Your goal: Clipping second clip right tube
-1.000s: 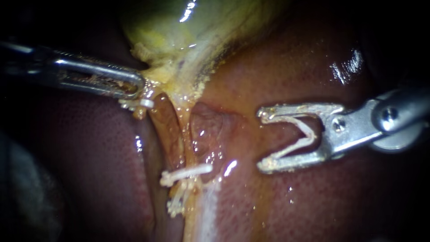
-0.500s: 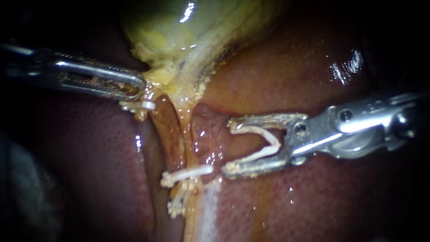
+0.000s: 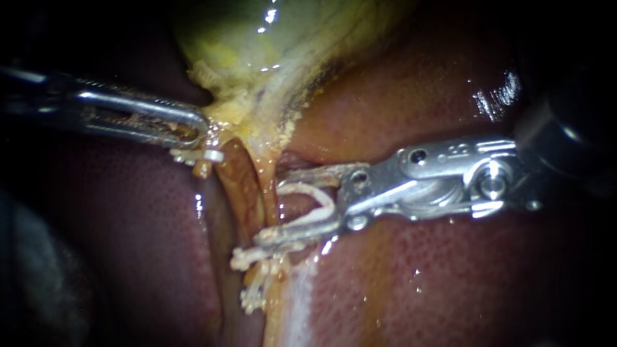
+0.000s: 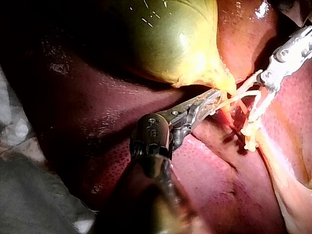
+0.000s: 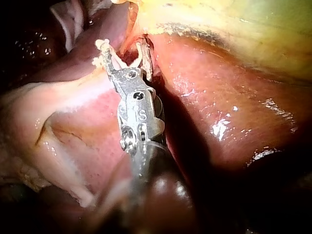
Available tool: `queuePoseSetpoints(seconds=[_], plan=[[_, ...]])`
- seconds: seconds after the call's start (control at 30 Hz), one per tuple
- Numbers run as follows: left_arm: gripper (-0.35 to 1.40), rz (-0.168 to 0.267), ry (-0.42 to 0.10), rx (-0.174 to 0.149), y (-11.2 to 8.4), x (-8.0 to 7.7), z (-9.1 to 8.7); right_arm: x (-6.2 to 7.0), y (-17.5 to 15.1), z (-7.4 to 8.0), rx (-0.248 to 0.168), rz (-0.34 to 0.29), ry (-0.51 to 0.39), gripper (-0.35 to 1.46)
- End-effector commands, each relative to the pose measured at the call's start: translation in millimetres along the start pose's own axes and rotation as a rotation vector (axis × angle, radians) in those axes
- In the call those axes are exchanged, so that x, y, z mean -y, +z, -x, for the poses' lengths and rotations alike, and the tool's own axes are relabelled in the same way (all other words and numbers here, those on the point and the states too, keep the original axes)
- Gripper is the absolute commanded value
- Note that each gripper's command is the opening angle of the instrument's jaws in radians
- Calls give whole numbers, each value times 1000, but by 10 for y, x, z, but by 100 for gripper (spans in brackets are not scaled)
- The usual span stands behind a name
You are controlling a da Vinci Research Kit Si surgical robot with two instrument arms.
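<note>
In the endoscope view the right instrument point(image 3: 270, 205) reaches across the liver point(image 3: 418, 283). Its jaws stand wide apart, and an open clip point(image 3: 307, 189), a white V, sits between them and touches both. Two tubes run down from the gallbladder point(image 3: 257, 58). The right tube point(image 3: 265, 186), a thin yellowish strand, stands in the mouth of those jaws, with the lower jaw's tip crossing it. The browner left tube point(image 3: 236, 183) lies just beside it, outside the jaws. Three more clips sit on the tubes. An upper clip point(image 3: 207, 156) is at the top of the left tube, just beside the tip of the left instrument point(image 3: 195, 125). A middle clip point(image 3: 241, 257) is half covered by the right instrument's lower jaw, and a lower clip point(image 3: 254, 292) lies just beneath it. Which tube these two hold I cannot tell. The left instrument's jaws lie together, pinching the yellow fringe of the gallbladder's neck. The left wrist view shows that grip from behind: the gallbladder tapers to a point in the closed jaws. The right instrument is ahead with its white V gaping, and a pale cloth point(image 4: 14, 122) lies beside the shaft. In the right wrist view the two jaws fork around a strand of tissue, and the clip's legs line them. The gallbladder wall is ahead and glistening liver lies alongside.
</note>
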Motion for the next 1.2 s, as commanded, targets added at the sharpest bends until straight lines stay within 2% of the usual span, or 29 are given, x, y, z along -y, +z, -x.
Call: queuePoseSetpoints(seconds=[0.03, 0.27, 0.53, 0.6, 0.93, 1.03, 1.2], plan=[[-35, -1, 0, 0, 0, 0, 0, -1, 4, 0, -5, -4, 5, 45], [-35, 0, 1, 0, 0, 0, 0, -3, 25, 4, -53, -60, 48, 45], [-35, 0, 1, 1, -1, 2, 1, 2, 25, -1, -129, -133, 72, 45], [-35, 1, 2, 1, -1, 3, 1, 7, 23, -4, -132, -163, 93, 45], [-35, 1, 3, 1, -2, 7, 2, 35, 24, -11, -113, -267, 74, 42], [-35, 1, 3, 1, -2, 7, 2, 39, 24, -12, -110, -273, 76, 41], [-35, 1, 3, 1, -1, 7, 2, 38, 23, -11, -107, -273, 93, 37]])
